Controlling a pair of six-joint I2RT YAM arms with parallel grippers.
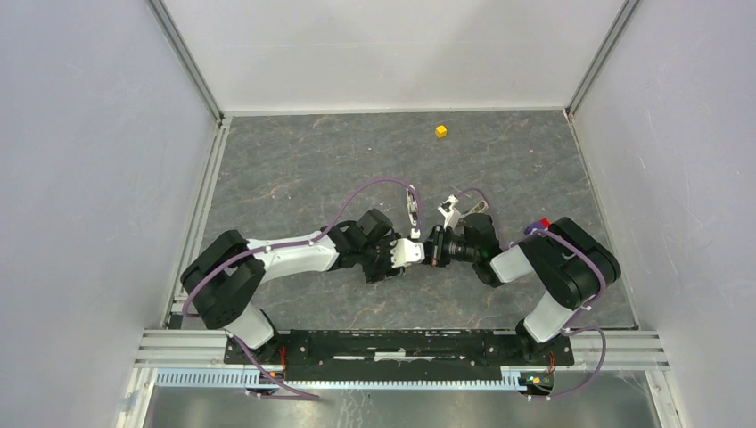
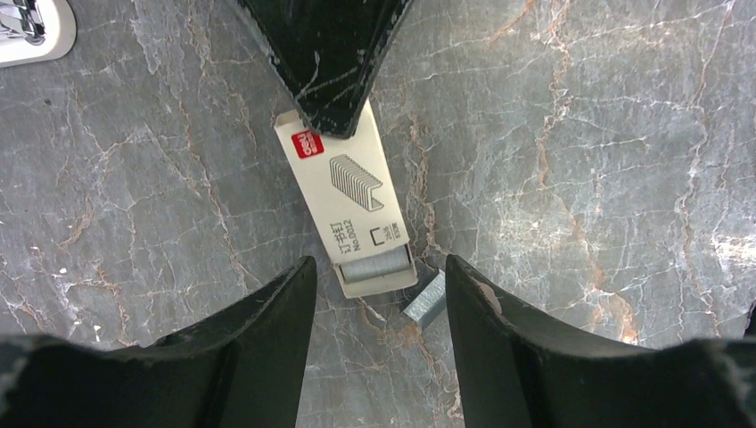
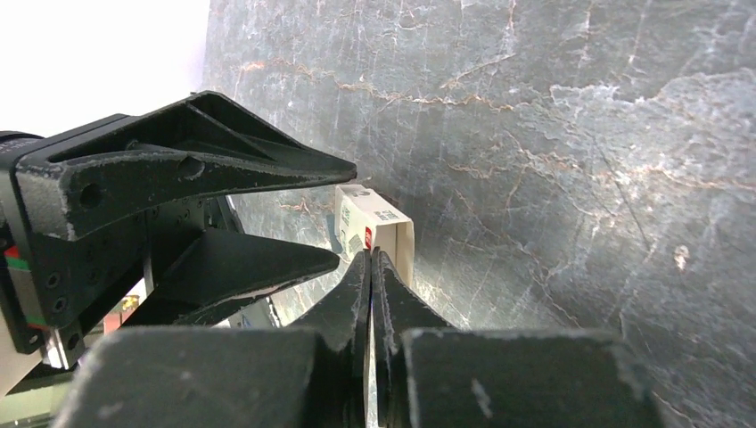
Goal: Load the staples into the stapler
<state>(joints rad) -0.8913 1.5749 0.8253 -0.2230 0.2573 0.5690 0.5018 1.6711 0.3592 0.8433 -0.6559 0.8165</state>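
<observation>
A short strip of staples lies loose on the stone table, just inside my left gripper's right finger. My left gripper hangs open above the table and grips nothing. Beyond its tips lies a beige staple box, its drawer slid out with more staples showing. My right gripper is shut on the far end of the box, with its thin card between its fingers. The white stapler shows only at the top-left corner of the left wrist view; from above it lies by the right wrist.
Both grippers meet nose to nose at the table's middle. A small yellow cube sits near the back wall. Pale walls enclose the table on the left, back and right.
</observation>
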